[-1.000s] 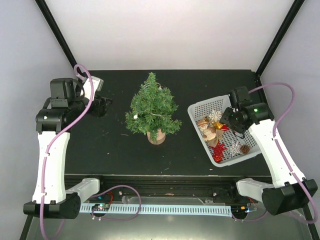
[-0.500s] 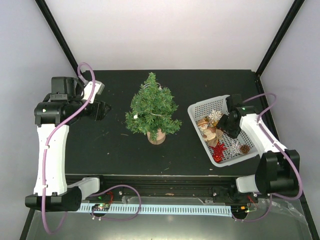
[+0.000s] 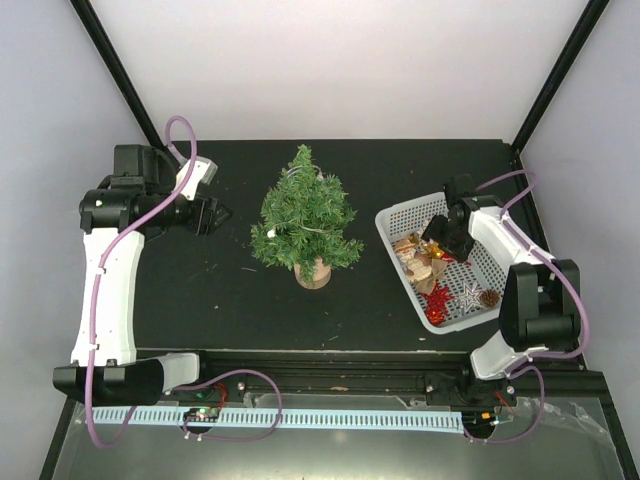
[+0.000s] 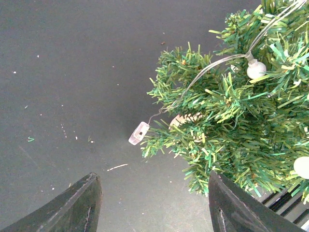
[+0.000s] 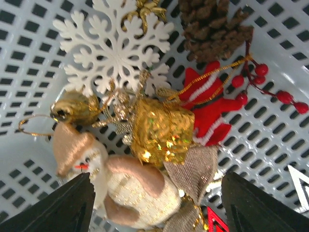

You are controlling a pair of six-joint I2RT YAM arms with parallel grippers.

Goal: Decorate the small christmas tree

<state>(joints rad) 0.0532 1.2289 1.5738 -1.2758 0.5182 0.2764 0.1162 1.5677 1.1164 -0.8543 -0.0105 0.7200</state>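
The small christmas tree (image 3: 303, 218) stands on its round wooden stump in the middle of the black table, with a string of small lights (image 4: 256, 68) on it. My left gripper (image 3: 213, 214) hangs open just left of the tree, nothing between its fingers (image 4: 77, 205); the tree's lower branches (image 4: 227, 130) fill the right of the left wrist view. My right gripper (image 3: 437, 240) is open low over the white mesh basket (image 3: 400, 215). Between its fingers (image 5: 67, 205) lie a snowman figure (image 5: 120, 188) and a gold glitter gift box (image 5: 161, 130).
The basket also holds a white snowflake (image 5: 113, 50), a pine cone (image 5: 212, 24), a red mitten with berries (image 5: 212, 104), a gold bell (image 5: 75, 108), a red star (image 3: 437, 302) and a silver star (image 3: 470, 296). Black frame posts rise at the back corners.
My right arm folded in and its gripper went down into the basket's far part, opening wider. My left gripper swung slightly right, toward the tree.
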